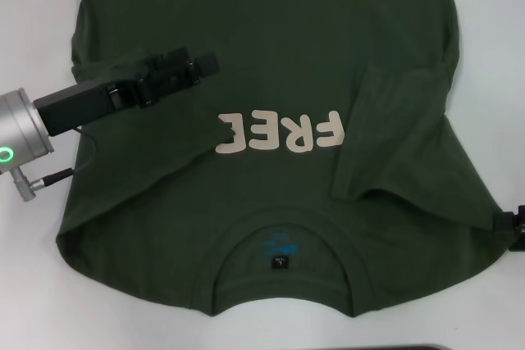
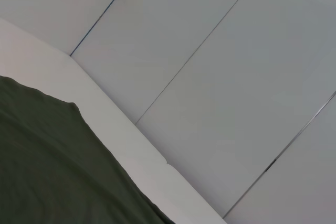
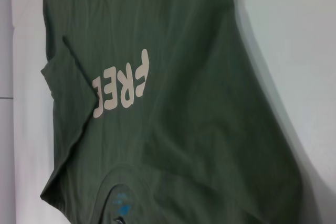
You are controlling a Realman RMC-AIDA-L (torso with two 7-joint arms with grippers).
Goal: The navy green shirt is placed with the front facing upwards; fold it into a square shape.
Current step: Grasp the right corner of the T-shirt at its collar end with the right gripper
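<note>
Spread across a white table (image 1: 33, 301), the navy green shirt (image 1: 271, 227) lies face up, with its collar (image 1: 283, 239) at the near edge and its hem running off the far side of the head view. Cream block letters (image 1: 279, 133) reading "FREE" sit across the chest, upside down from the robot's side. A small black neck tag (image 1: 279, 264) shows inside the collar. The right sleeve is folded inward over the body, forming a raised flap (image 1: 402, 129) just right of the letters. On the left, the shirt's side is also turned in, and a crease partly covers the last letter.

The left gripper (image 1: 207, 63) reaches in from the left, well above the shirt's left chest, far of the letters. Its black fingers are spread apart, with no cloth visibly pinched between them. Its silver wrist with a green ring light sits at the left edge, over the table.

The right gripper (image 1: 513, 227) shows only as a small black piece at the right edge, just beside the shirt's near right shoulder; whether it is spread or closed cannot be told.

The left wrist view shows a shirt edge on the table and pale wall panels (image 2: 220, 66) beyond.
</note>
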